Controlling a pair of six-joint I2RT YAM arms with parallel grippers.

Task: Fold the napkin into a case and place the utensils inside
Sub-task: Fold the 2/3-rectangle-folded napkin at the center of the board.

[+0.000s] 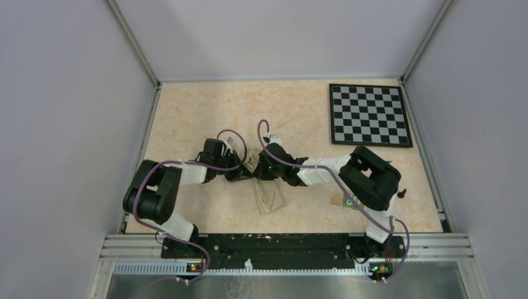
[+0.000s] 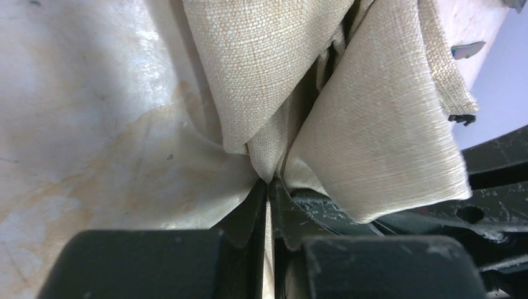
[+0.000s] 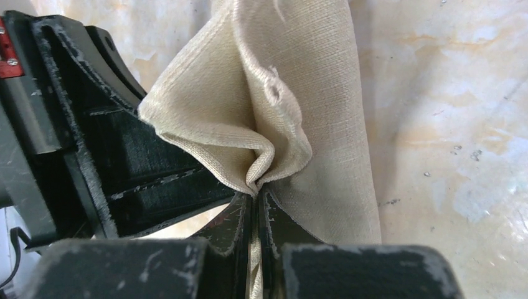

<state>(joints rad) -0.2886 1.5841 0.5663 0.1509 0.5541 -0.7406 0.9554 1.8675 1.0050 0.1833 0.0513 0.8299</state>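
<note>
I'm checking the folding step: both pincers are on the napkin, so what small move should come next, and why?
Probably open the left pincer and back it off to the left, to let go of the cloth, while the right one stays at the napkin. The left pincer and right pincer are each shut on a bunched edge of the napkin, close together, and the cloth puckers at both grips.

Desk [image 1: 199, 112]: speckled tan surface. Chessboard [image 1: 369, 115]: black-and-white, lying flat at the far right corner. Green block [image 1: 352, 202]: near right, partly hidden. Black knob [image 1: 402, 192]: near the right edge.
</note>
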